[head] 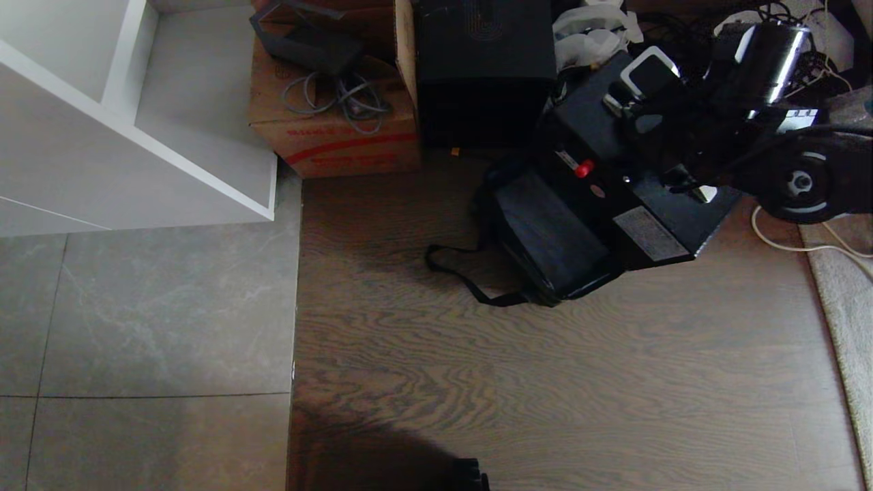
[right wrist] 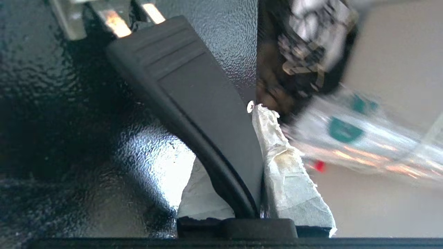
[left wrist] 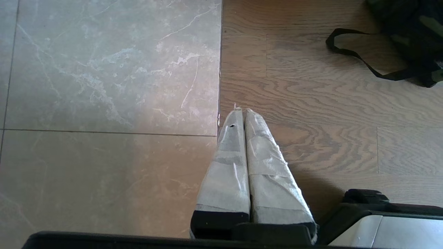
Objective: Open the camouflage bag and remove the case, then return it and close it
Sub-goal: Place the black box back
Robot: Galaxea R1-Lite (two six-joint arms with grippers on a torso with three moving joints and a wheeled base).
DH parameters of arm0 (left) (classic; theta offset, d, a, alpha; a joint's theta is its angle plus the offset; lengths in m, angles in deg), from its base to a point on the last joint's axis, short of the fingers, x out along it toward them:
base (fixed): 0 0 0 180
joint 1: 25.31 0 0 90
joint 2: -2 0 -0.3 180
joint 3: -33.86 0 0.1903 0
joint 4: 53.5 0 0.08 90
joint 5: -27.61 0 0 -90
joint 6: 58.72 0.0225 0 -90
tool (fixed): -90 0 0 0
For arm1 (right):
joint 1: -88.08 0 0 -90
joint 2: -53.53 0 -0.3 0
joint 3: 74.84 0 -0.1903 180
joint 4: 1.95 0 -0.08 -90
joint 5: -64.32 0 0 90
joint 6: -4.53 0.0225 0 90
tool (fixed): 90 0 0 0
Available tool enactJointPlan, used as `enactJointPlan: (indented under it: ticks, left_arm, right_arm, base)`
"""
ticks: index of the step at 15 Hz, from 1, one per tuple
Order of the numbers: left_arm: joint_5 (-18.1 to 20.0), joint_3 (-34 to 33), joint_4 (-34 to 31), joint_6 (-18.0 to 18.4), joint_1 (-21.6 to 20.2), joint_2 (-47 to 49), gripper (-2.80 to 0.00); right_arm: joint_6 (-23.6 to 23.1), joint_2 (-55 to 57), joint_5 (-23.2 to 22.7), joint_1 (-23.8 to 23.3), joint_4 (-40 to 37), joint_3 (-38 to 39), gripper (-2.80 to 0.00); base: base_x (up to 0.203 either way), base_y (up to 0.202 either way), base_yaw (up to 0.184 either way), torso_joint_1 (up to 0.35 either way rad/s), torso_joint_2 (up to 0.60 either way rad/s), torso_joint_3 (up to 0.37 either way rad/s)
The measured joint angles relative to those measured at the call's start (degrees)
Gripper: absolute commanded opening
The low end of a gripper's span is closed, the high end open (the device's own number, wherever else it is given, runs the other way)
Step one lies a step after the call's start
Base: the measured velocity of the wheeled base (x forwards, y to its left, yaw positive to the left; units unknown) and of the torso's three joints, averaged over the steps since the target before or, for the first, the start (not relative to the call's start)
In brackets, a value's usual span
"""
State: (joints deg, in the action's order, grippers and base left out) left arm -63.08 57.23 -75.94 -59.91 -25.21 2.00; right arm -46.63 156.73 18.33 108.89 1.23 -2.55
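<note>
The camouflage bag (head: 545,239) lies on the wood floor, looking dark here, with its black strap (head: 470,283) trailing toward me. One corner of the bag (left wrist: 415,27) and the strap (left wrist: 356,58) also show in the left wrist view. The black hard case (head: 634,198) hangs tilted above the bag's far right side. My right gripper (right wrist: 238,138) is shut on the case's black handle bar (right wrist: 193,86), one taped finger (right wrist: 287,173) on each side. My left gripper (left wrist: 240,112) is shut on nothing, parked low over the seam between tile and wood.
A brown cardboard carton (head: 327,129) with cables and a tall black box (head: 484,68) stand behind the bag. A white shelf unit (head: 136,123) is at the far left. A rug edge (head: 839,293) and a white cable (head: 784,245) lie to the right.
</note>
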Motion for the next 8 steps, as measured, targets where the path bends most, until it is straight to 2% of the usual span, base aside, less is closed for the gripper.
enactJointPlan:
  ticks: [3,6,8]
  left_arm:
    - [-0.02,0.00,0.00,-0.02,0.00,0.00,-2.80]
    - [0.01,0.00,0.01,0.01,0.00,0.00,-2.80]
    - [0.01,0.00,0.01,0.01,0.00,0.00,-2.80]
  right_arm:
    - [2.41,1.02,0.00,3.37,-0.08,1.39,-2.80]
    - [3.21,2.17,0.53,3.78,-0.25,3.19,-2.80]
    - [6.32,2.45,1.05,4.43,-0.17,4.77,-2.80]
  base:
    - [0.000,0.000,0.000,0.000,0.00,0.000]
    - [0.000,0.000,0.000,0.000,0.00,0.000]
    - [0.000,0.000,0.000,0.000,0.00,0.000]
